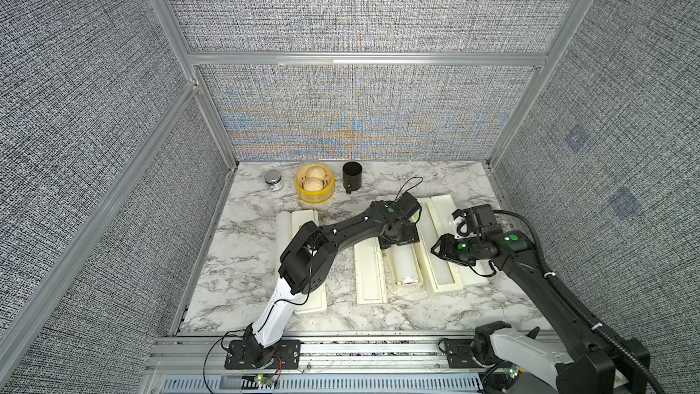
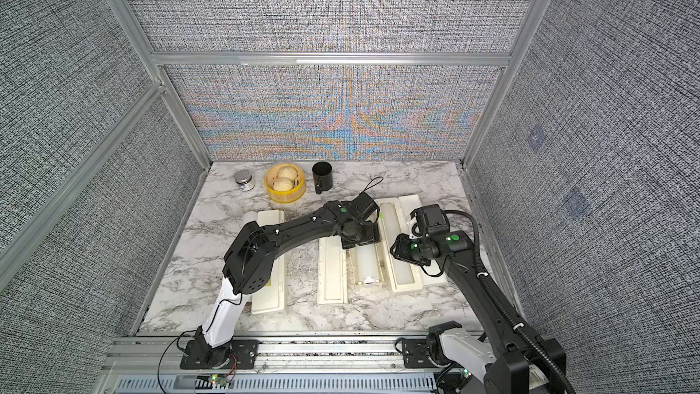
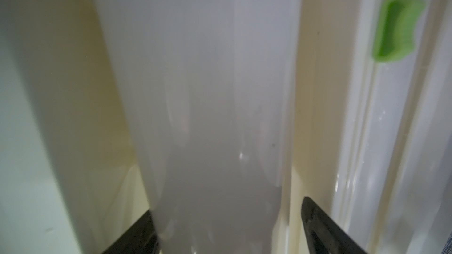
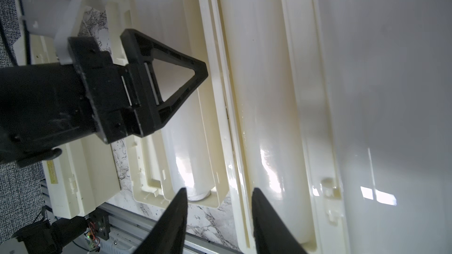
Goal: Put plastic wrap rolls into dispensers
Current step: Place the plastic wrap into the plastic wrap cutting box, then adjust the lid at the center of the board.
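Observation:
The middle dispenser (image 1: 371, 282) lies open with a plastic wrap roll (image 1: 405, 267) in its trough. My left gripper (image 1: 397, 238) (image 3: 227, 206) straddles that roll (image 3: 208, 94), open, with one fingertip (image 3: 315, 218) clear of it. A green slider (image 3: 398, 25) shows beside the trough. The right dispenser (image 1: 441, 289) is open too, and a roll (image 4: 269, 94) lies inside it. Above it hovers my right gripper (image 1: 435, 250) (image 4: 219, 189), open and empty. A third roll (image 1: 282, 229) lies on the table beside the left dispenser (image 1: 312, 303), which my left arm partly hides.
Along the back of the marble table (image 1: 246, 259) stand a small metal-lidded jar (image 1: 273, 180), a yellow steamer basket (image 1: 314, 193) with buns and a black mug (image 1: 352, 176). Grey fabric walls close in three sides. An aluminium rail (image 1: 378, 350) runs along the front.

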